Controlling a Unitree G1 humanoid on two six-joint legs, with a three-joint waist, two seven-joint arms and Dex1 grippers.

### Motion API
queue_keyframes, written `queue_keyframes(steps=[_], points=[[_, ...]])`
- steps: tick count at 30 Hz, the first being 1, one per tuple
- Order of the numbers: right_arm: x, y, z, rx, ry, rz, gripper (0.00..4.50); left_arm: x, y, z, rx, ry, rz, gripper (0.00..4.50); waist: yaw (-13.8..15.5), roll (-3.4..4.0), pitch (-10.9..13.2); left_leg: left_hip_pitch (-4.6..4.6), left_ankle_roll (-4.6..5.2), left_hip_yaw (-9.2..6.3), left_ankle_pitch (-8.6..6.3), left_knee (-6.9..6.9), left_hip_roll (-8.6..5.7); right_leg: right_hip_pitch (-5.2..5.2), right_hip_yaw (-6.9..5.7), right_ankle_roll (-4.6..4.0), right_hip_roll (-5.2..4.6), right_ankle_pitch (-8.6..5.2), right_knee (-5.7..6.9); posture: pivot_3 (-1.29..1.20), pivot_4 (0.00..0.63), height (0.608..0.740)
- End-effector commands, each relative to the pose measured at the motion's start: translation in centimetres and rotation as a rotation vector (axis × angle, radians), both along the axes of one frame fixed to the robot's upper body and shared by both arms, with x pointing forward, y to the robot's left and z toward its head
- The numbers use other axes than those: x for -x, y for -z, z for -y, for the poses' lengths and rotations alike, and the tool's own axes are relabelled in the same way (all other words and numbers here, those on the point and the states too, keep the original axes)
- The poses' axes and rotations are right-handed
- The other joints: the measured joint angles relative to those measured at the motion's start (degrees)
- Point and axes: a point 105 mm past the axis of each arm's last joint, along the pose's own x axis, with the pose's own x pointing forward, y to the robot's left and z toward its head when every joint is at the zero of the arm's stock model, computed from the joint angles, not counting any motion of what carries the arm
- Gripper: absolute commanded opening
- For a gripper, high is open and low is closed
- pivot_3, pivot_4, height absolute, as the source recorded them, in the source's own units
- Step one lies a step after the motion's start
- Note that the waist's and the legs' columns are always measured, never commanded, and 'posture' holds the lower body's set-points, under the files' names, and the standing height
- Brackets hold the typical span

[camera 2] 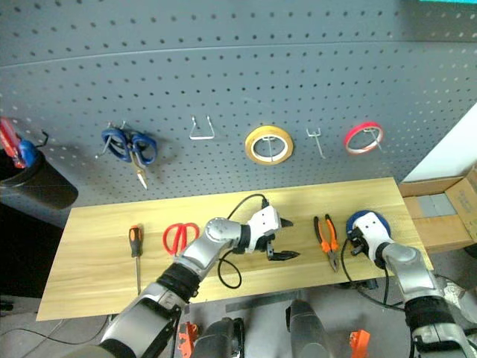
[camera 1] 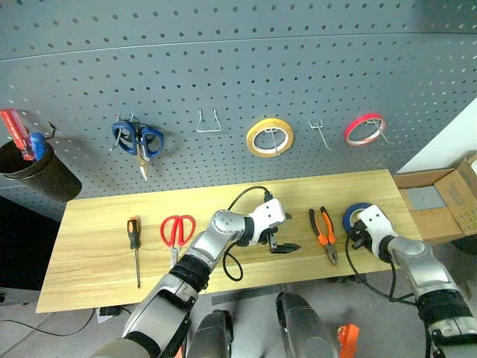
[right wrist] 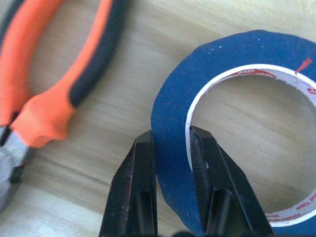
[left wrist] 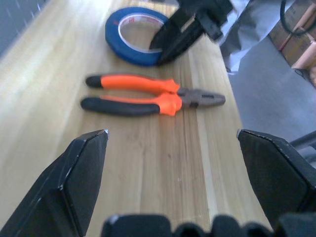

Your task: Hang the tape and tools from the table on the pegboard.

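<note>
The blue tape [right wrist: 237,54] lies flat near the right end of the pale wood table [camera 1: 97,253]. My right gripper [right wrist: 170,136] is shut on its band, with one finger inside the white ring and one outside. Just left of the tape lie the orange-and-black pliers [camera 1: 324,233]. My left gripper [camera 1: 283,246] hovers open over the middle of the table, pointing toward the pliers [left wrist: 143,94], with nothing between its fingers [left wrist: 84,168]. Red-handled scissors [camera 1: 177,230] and the slim screwdriver [camera 1: 134,242] rest on the left half. The grey pegboard [camera 1: 223,67] rises behind the table.
On the pegboard hang blue-handled scissors [camera 1: 138,140], a bare wire hook [camera 1: 208,123], a yellow roll [camera 1: 269,136], a small bare hook [camera 1: 320,134] and a red-pink roll [camera 1: 364,129]. A black bin [camera 1: 33,175] sits at left, a cardboard box [camera 1: 440,205] at right.
</note>
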Motion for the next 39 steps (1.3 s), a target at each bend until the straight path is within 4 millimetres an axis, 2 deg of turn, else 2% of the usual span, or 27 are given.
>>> queue_keyframes(steps=[1,4,7,9,12,15,21,24,28,32,37,39], points=[[1.0,-4.1,-2.7,0.117,-0.080,0.271,0.41,2.0,-3.0,-2.3,0.097,-0.043,-0.001,4.50,-0.5,0.17,-1.3,-0.34,-0.02,0.14,0.01,-0.02,0.02,-0.58,0.06,0.00,-0.02,0.00,0.54,-0.25,0.140,0.740],[2.0,-5.4,-4.7,0.160,-0.108,0.401,0.41,3.0,-3.8,-4.4,0.120,-0.132,-0.043,4.50,-0.9,0.19,-2.9,-0.31,-0.06,0.20,0.03,-0.05,0.05,-0.69,0.04,-0.01,-0.01,-0.02,0.55,-0.24,0.114,0.740],[3.3,-6.9,-8.4,0.257,-0.283,0.580,0.41,3.1,-5.0,-6.5,0.194,-0.289,-0.121,4.50,-0.9,0.07,-4.5,-0.10,-0.29,0.26,0.17,0.01,-0.20,-0.49,0.10,0.01,-0.07,0.01,0.59,-0.22,0.083,0.740],[3.5,-7.1,-9.5,0.260,-0.317,0.626,0.41,3.1,-5.2,-7.4,0.207,-0.343,-0.145,4.50,-0.9,-0.24,-5.2,0.28,-0.31,0.25,0.21,0.04,-0.30,-0.07,0.17,0.12,-0.01,0.12,0.62,-0.21,0.070,0.740],[3.3,-8.4,-11.0,0.282,-0.395,0.747,0.41,2.8,-5.0,-8.4,0.204,-0.419,-0.147,4.50,-1.0,-0.59,-6.1,1.50,-0.11,0.11,0.14,0.02,-0.26,1.33,0.11,0.26,0.19,0.06,0.29,-0.19,0.052,0.740],[2.9,-9.5,-12.0,0.296,-0.450,0.834,0.41,2.5,-4.8,-8.7,0.181,-0.447,-0.131,4.50,-1.0,-0.91,-7.2,1.94,-0.02,0.19,0.23,0.02,-0.23,1.74,0.23,0.51,0.26,0.15,0.16,-0.17,0.039,0.740],[0.2,-9.2,-12.0,0.281,-0.517,0.805,0.41,2.2,-5.1,-7.6,0.180,-0.427,-0.105,4.50,-0.7,-1.13,-8.9,1.91,-0.06,0.21,0.27,-0.02,-0.06,1.77,0.26,0.09,0.45,0.50,-0.06,-0.16,0.029,0.740],[-1.6,-8.2,-11.8,0.200,-0.546,0.688,0.41,2.2,-5.1,-6.8,0.176,-0.397,-0.098,4.50,-0.5,-1.13,-9.0,1.91,-0.05,0.22,0.27,-0.04,-0.04,1.76,0.27,0.05,0.46,0.52,-0.07,-0.15,0.027,0.740],[-2.9,-7.2,-11.3,0.147,-0.582,0.570,0.41,2.0,-5.1,-6.3,0.165,-0.375,-0.087,4.50,-0.5,-0.95,-9.3,1.91,-0.05,0.19,0.27,-0.06,-0.02,1.77,0.24,0.01,0.47,0.55,-0.09,-0.15,0.028,0.740],[-4.5,-7.4,-9.9,0.101,-0.554,0.495,0.41,1.7,-5.3,-6.1,0.176,-0.377,-0.084,4.50,-0.4,-0.81,-9.5,1.90,-0.04,0.22,0.27,-0.08,-0.01,1.74,0.26,0.01,0.47,0.55,-0.10,-0.15,0.040,0.740],[-5.1,-7.9,-9.9,0.071,-0.566,0.486,0.41,1.7,-5.3,-5.7,0.183,-0.376,-0.084,4.50,-0.2,-0.77,-9.5,1.90,-0.03,0.20,0.26,-0.09,0.00,1.74,0.26,0.01,0.46,0.55,-0.09,-0.14,0.046,0.740],[-5.1,-8.0,-10.0,0.057,-0.567,0.486,1.14,1.7,-5.3,-5.5,0.186,-0.375,-0.085,4.50,-0.2,-0.77,-9.5,1.90,-0.03,0.20,0.26,-0.09,0.00,1.74,0.26,0.01,0.46,0.55,-0.09,-0.14,0.049,0.740]])
